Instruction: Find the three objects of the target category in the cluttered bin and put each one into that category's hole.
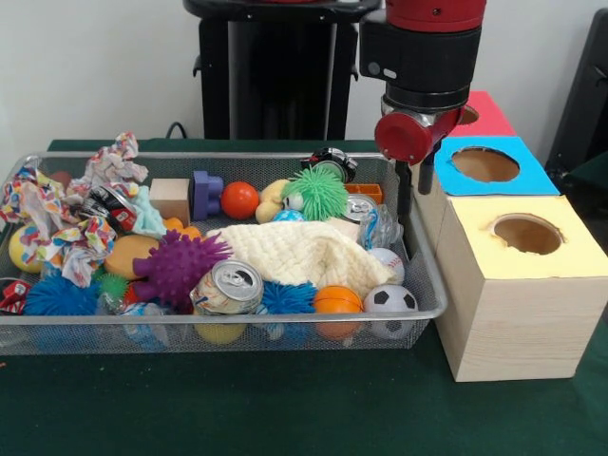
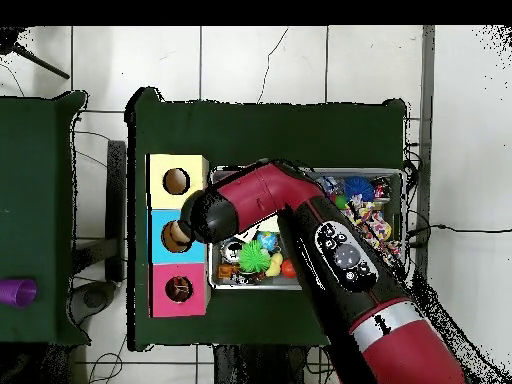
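In the overhead view the arm (image 2: 340, 260) covers most of the bin (image 2: 392, 172), leaving only its far-right corner and a strip of contents exposed. The tool cannot be made out in the overhead view; in the front view the arm's red wrist (image 1: 408, 135) hides part of the hole (image 1: 465, 115). The front view's left edge crops the bin's corner (image 1: 8, 285). Items beneath the cream cloth (image 1: 304, 255) are concealed.

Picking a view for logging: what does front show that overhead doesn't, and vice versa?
Front only: the cream quilted cloth, silver drink can and purple spiky ball in the bin. Overhead only: the red-surround hole unobstructed, and a purple object on the side table. Both: silver wire-mesh bin, three pale wooden boxes, red arm, green spiky ball.
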Robot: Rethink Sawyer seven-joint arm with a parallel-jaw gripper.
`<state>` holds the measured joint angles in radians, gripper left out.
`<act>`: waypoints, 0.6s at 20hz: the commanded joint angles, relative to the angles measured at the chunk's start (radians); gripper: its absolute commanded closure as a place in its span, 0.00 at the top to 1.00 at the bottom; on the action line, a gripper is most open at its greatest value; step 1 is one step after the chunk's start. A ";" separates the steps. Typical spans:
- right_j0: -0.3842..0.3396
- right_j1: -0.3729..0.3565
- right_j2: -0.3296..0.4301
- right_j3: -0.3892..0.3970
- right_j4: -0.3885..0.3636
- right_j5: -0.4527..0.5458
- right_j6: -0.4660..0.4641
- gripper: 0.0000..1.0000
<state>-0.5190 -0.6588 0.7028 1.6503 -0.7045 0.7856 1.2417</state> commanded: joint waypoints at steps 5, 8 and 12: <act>0.023 -0.008 -0.056 0.012 0.057 0.006 0.109 1.00; 0.028 -0.007 -0.062 0.008 0.061 0.003 0.106 1.00; 0.029 -0.010 -0.068 0.011 0.067 -0.001 0.102 1.00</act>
<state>-0.4947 -0.6594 0.6971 1.6501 -0.6520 0.7856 1.2417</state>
